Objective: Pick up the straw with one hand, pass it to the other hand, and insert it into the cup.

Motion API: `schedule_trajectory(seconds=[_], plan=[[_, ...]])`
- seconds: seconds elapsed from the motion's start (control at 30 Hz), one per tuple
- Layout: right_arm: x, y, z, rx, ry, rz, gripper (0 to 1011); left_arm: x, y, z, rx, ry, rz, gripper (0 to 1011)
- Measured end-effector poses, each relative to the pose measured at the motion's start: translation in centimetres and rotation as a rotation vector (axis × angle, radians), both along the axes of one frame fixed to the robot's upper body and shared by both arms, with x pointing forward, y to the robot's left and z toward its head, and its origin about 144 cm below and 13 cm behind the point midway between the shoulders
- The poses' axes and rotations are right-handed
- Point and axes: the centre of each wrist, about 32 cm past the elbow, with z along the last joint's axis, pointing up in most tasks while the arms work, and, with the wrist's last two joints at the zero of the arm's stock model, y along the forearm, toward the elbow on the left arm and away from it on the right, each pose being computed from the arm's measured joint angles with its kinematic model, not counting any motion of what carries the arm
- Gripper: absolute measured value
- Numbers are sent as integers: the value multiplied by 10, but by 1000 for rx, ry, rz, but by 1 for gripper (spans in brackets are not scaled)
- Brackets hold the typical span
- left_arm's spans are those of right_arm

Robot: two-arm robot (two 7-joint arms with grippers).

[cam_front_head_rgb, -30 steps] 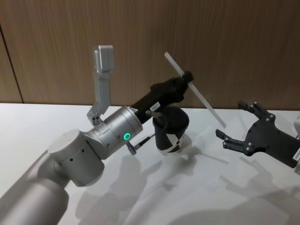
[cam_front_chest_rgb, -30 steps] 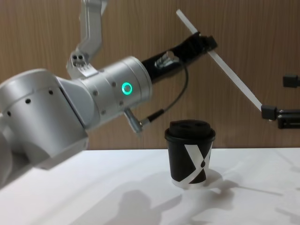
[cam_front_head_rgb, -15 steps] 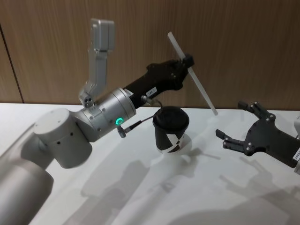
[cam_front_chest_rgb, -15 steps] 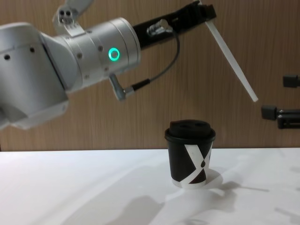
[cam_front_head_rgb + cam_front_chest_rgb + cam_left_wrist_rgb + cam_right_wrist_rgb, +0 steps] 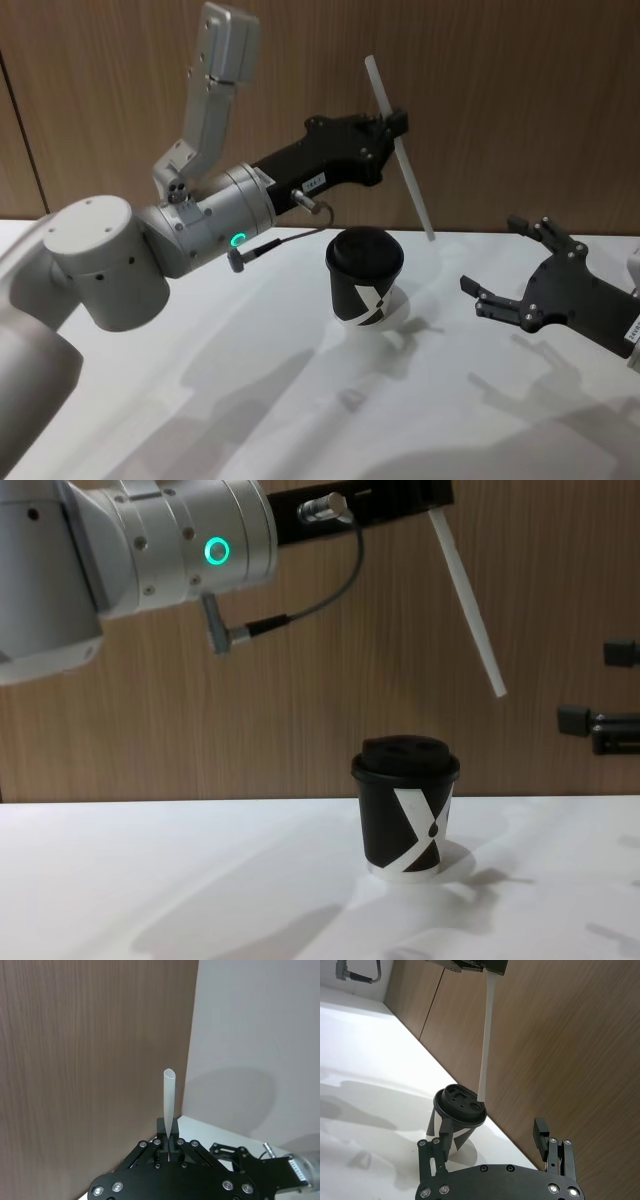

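My left gripper (image 5: 396, 126), black with a silver wrist and green ring light, is raised above the table and shut on the white straw (image 5: 400, 150). The straw (image 5: 468, 605) slants steeply, its lower end hanging above and to the right of the cup (image 5: 405, 810). The cup (image 5: 364, 287) is black with a white X mark and a domed lid, and it stands upright on the white table. In the left wrist view the straw (image 5: 168, 1102) rises from between the closed fingers. My right gripper (image 5: 492, 255) waits open, low, to the right of the cup.
A wooden panel wall (image 5: 520, 90) runs behind the white table (image 5: 250, 400). A dark cable with a metal plug (image 5: 232, 635) dangles from the left wrist. The left arm's big silver links (image 5: 100, 260) stretch over the table's left side.
My left arm has risen and turned, tipping the straw closer to upright and bringing its lower end leftward toward the cup. The right gripper has stayed put.
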Motion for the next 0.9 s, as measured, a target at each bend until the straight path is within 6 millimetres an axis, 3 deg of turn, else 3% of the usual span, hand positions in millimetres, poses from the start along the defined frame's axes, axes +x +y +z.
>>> schedule_trajectory(seconds=[0.47,0.9], plan=[[0,0,0,0,0,0,1001,-3,4,11,108,-86,60,7],[0,0,0,0,0,0,1001,-3,3,7,164,-121,96,7]])
